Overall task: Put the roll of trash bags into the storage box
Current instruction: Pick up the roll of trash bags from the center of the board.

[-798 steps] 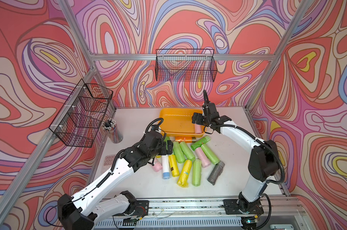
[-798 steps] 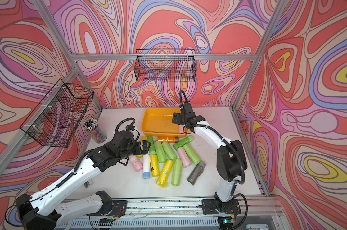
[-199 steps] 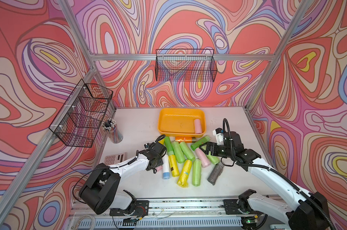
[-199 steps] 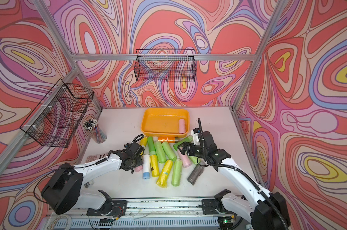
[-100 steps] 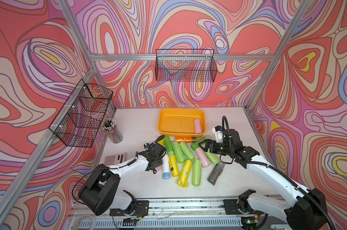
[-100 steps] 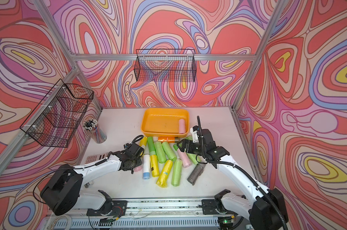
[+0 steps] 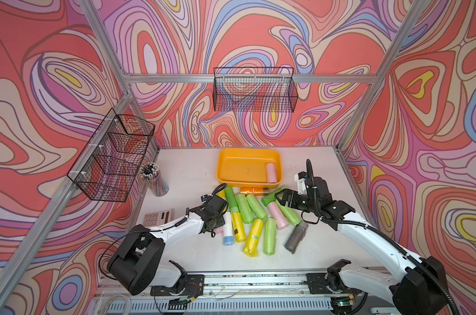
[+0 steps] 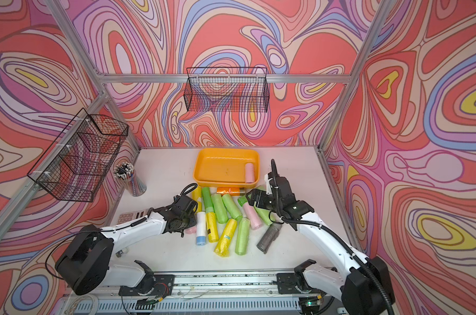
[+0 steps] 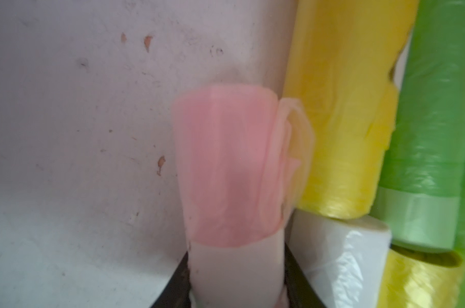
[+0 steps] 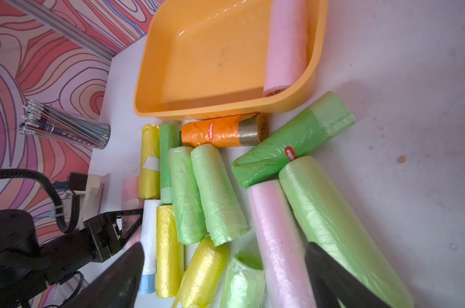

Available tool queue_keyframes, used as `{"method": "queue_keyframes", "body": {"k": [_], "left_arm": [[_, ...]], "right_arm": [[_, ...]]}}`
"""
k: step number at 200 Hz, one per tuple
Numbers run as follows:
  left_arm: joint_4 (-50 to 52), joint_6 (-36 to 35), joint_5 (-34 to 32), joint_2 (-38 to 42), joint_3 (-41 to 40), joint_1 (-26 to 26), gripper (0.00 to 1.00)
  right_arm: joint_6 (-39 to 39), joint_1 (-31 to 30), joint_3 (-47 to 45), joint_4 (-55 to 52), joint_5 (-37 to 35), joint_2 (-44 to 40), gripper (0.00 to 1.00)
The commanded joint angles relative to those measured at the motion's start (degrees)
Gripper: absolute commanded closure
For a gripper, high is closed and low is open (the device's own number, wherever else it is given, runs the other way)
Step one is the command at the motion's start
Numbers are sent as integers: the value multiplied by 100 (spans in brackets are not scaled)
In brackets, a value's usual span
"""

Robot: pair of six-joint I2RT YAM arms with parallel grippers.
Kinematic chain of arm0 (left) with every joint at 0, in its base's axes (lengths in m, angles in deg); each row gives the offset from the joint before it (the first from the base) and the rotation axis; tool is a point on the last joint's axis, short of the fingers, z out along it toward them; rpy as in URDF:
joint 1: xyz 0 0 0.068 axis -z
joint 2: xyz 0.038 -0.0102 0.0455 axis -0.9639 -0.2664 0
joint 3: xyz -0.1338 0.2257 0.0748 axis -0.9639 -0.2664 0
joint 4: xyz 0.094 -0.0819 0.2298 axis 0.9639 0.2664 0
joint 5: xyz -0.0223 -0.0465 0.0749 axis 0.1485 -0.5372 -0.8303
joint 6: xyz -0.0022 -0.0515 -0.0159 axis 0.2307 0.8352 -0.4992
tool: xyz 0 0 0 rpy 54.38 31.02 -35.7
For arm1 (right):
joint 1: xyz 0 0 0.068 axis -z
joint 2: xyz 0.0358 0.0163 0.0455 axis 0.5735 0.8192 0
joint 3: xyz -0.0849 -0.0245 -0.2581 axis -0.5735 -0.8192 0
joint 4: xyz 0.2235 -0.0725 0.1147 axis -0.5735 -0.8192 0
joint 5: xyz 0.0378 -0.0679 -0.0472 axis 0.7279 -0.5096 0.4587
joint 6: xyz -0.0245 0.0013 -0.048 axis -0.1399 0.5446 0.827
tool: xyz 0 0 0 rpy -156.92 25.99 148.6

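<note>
Shows, toward the left edge of the tabletop (image 7: 190,169), the left gripper (image 9: 236,282) clenched on the near end of a pink roll of trash bags (image 9: 226,165), apparently resting flat at the left margin of the pile (image 7: 254,210). Sets the roll's long axis in line with the fingers, running from the near edge toward the far edge, parallel to a yellow roll (image 9: 340,120) touching its loose flap, with a white roll (image 9: 340,256) just beside the grip. Places the storage box (image 7: 242,167) ahead and to the right of that grip, at the middle of the far edge beyond the pile, with another pink roll (image 7: 271,172) already inside along its right wall. Shows, farther right, the right gripper (image 7: 282,199) spread wide and empty above a long pink roll (image 7: 280,222) and a light green roll (image 7: 292,218). Suggests the left arm as carrier: lift clear of the neighbours, then forward and rightward over the box's near rim.
</note>
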Motion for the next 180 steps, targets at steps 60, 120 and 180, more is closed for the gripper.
{"method": "queue_keyframes", "body": {"k": [60, 120, 180], "left_arm": [[332, -502, 529, 667, 437, -19, 96], [699, -568, 572, 948, 967, 88, 96], [1257, -565, 224, 995, 1592, 413, 99]], "right_arm": [[-603, -38, -303, 871, 8, 433, 4], [-782, -40, -403, 1289, 275, 525, 4], [-741, -33, -674, 1449, 413, 294, 4]]}}
